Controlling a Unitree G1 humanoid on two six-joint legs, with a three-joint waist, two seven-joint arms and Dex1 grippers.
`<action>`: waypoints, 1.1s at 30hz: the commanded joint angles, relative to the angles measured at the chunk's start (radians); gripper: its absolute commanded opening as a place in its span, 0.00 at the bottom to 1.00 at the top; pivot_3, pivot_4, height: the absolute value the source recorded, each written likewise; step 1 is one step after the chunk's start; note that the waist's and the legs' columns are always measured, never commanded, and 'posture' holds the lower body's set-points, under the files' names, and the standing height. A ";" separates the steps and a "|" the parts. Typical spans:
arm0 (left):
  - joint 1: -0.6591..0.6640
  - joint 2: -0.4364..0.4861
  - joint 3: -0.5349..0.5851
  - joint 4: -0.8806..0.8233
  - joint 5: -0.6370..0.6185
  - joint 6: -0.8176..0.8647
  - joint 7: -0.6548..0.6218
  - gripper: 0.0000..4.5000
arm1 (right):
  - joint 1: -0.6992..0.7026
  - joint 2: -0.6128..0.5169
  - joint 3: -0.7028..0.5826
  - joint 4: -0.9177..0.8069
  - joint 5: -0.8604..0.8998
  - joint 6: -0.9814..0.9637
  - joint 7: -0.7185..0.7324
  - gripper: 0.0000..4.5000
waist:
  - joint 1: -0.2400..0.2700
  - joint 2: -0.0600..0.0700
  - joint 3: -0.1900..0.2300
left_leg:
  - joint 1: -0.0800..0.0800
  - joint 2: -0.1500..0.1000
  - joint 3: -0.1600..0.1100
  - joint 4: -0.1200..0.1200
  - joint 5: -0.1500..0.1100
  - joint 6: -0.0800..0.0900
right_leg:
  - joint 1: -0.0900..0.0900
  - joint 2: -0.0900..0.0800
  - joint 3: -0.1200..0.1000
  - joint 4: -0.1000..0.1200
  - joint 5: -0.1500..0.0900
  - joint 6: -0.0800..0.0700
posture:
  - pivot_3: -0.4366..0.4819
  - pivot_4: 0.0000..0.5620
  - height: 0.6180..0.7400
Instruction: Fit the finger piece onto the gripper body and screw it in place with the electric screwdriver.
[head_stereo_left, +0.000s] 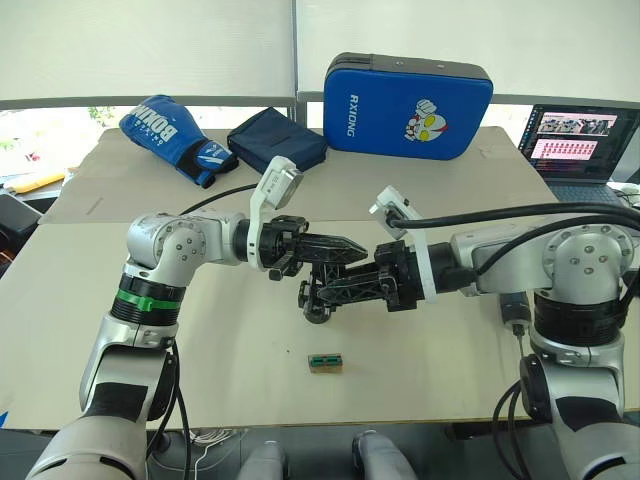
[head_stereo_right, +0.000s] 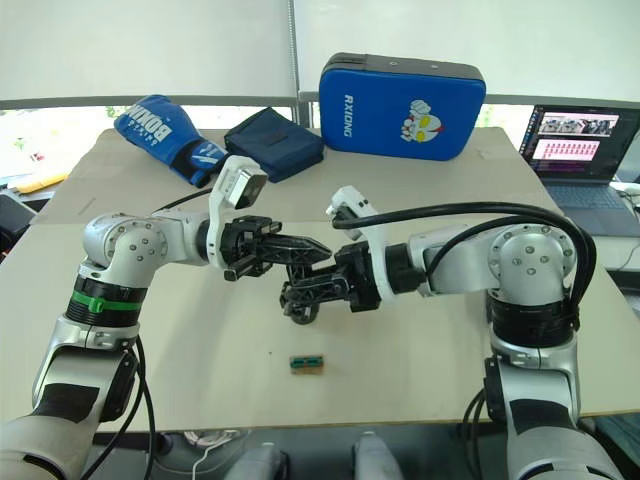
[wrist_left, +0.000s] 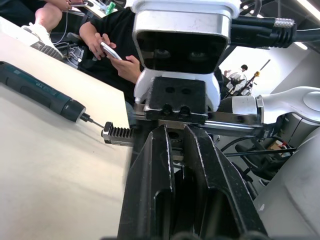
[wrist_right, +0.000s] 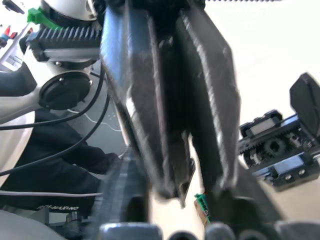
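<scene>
Both pincers meet above the bench (head_stereo_left: 200, 360): the left pincer (head_stereo_left: 345, 248) looks clenched; the right pincer (head_stereo_left: 325, 292) grasps the gripper body (head_stereo_left: 316, 305).

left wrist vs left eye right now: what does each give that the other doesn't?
Left wrist view: a person holding a phone, and the electric screwdriver lying along the table, its bit toward a toothed metal part. Left eye view: boxing glove, blue pad, laptop, green-topped block. Both: left gripper and table.
</scene>
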 joint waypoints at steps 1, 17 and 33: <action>-0.002 0.004 0.024 -0.037 -0.002 -0.008 -0.004 0.00 | 0.014 -0.033 0.018 -0.015 0.088 -0.067 -0.035 0.08 | 0.000 0.000 0.000 | 0.000 0.000 0.000 0.000 0.000 0.000 | 0.000 0.000 0.000 0.000 0.000 0.000 | 0.48 0.27 1.00; 0.050 0.053 0.137 -0.042 0.055 -0.225 -0.088 0.96 | 0.129 -0.152 0.011 -0.133 0.052 -0.270 0.060 0.08 | -0.002 0.000 0.000 | 0.001 0.000 0.001 0.000 0.000 0.000 | 0.000 0.000 0.001 0.000 0.000 0.000 | 0.48 0.27 1.00; 0.263 0.118 0.059 0.553 0.606 -1.232 -0.324 1.00 | 0.569 -0.145 0.015 -0.216 -0.773 -1.062 0.759 0.08 | 0.024 0.000 0.000 | 0.000 0.000 0.002 0.002 0.000 0.000 | 0.001 0.001 0.001 -0.001 0.001 0.001 | 0.48 0.27 1.00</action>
